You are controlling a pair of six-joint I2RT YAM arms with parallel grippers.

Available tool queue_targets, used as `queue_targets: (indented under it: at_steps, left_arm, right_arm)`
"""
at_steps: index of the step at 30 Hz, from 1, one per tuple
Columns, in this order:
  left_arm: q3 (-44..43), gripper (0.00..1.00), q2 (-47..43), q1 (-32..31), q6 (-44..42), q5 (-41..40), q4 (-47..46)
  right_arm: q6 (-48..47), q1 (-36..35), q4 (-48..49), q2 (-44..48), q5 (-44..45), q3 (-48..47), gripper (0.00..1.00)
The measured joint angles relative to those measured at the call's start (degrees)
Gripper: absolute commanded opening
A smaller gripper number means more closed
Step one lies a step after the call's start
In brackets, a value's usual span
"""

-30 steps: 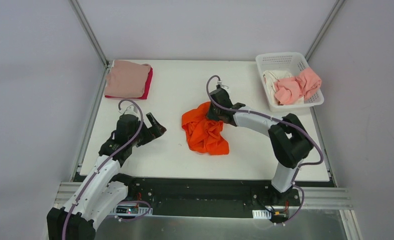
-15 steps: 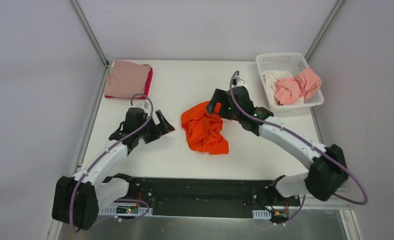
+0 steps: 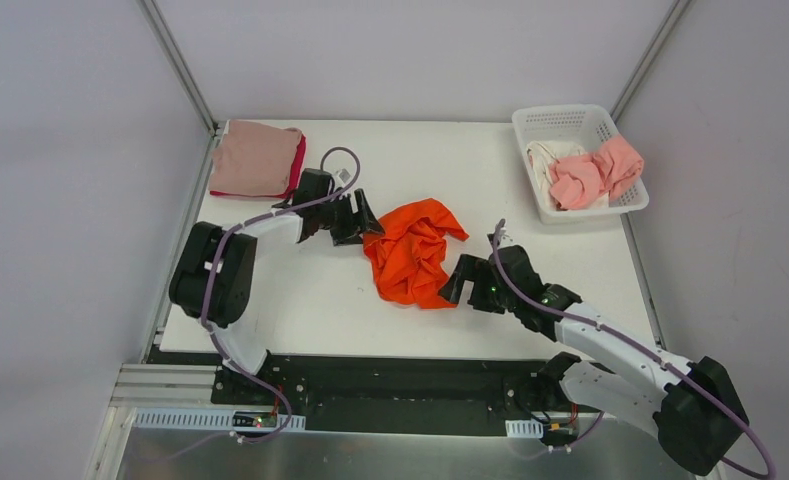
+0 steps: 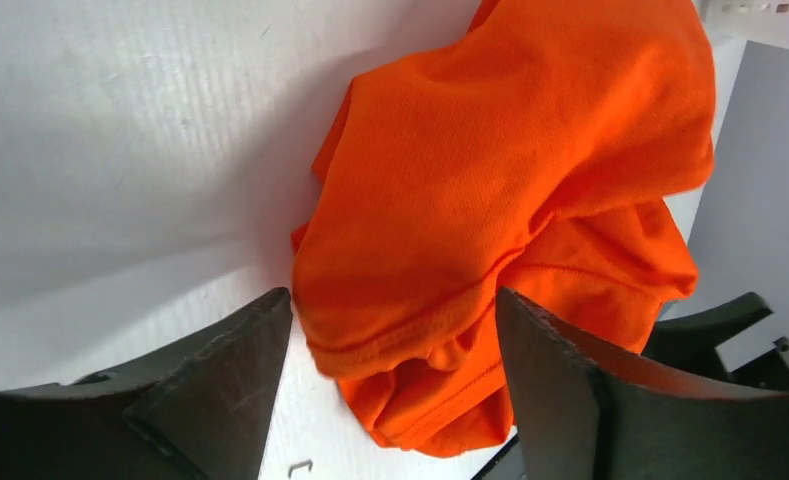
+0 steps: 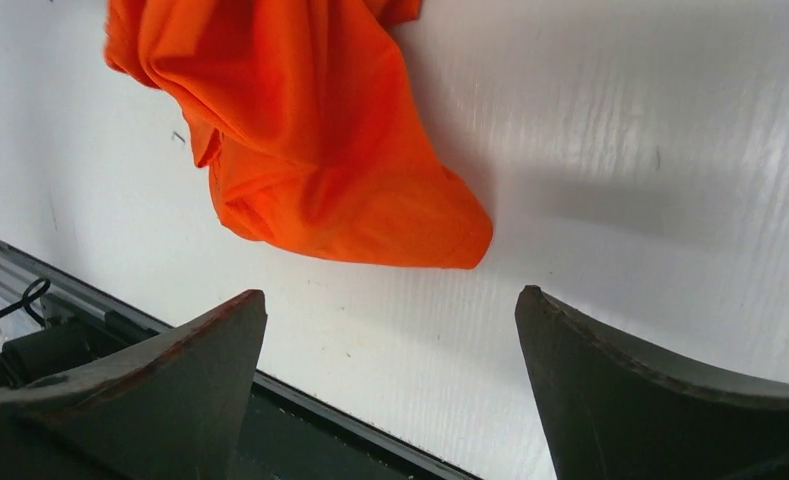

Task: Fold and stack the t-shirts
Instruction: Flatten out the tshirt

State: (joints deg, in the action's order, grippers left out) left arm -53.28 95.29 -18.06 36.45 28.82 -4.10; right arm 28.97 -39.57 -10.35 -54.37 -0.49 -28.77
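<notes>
Holding the right gripper (image 3: 460,285) low over the table (image 3: 420,160) close to its near edge, jaws spread wide and gripping nothing, just beside the near right tip of the orange shirt (image 3: 415,250). Lying crumpled in a loose heap around the middle of the table, that orange shirt, well apart from everything along the far edge. Holding the left gripper (image 3: 362,222) at the heap's left side, toward the far edge, fingers (image 4: 220,380) standing apart with a bunched fold of orange cloth between them, not pressed together on it. Resting at the far left corner, folded flat, a dusty pink shirt (image 3: 255,158) on top of a crimson shirt (image 3: 298,168), only a strip of the lower one showing. Sitting at the far right corner, a white basket (image 3: 565,112) carrying a salmon pink shirt (image 3: 595,170) and a white shirt (image 3: 545,160), both rumpled.
</notes>
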Motion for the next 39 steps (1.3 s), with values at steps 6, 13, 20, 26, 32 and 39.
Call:
queue_targets:
  at_steps: [6,13,20,26,32,39]
  left_arm:
    - [-3.98,0.0,7.87,0.0,-1.22,5.55,-0.22]
    - [-3.15,0.0,6.29,-0.02,-1.51,6.1,-0.76]
    - [0.61,0.0,-2.56,-0.02,-1.66,2.6,-0.24]
    - [0.94,0.0,-15.21,-0.35,-3.17,-5.4,3.52]
    - [-1.01,0.0,-34.91,-0.35,-5.53,-12.63,7.89]
    - [-11.06,0.0,-51.06,-0.35,-10.05,-19.82,14.95]
  right_arm:
    - [1.55,0.0,3.56,-2.95,-3.5,2.8,0.89]
    - [2.67,0.02,12.98,-13.84,-4.61,2.97,0.64]
    - [2.23,0.07,16.7,-20.79,-5.46,1.27,0.0]
    - [1.55,0.04,2.91,-11.63,-0.44,-4.5,0.0]
    - [-2.78,0.04,-9.6,2.75,8.74,-21.16,0.0]
    - [-9.2,0.04,-18.8,8.0,15.28,-40.46,0.0]
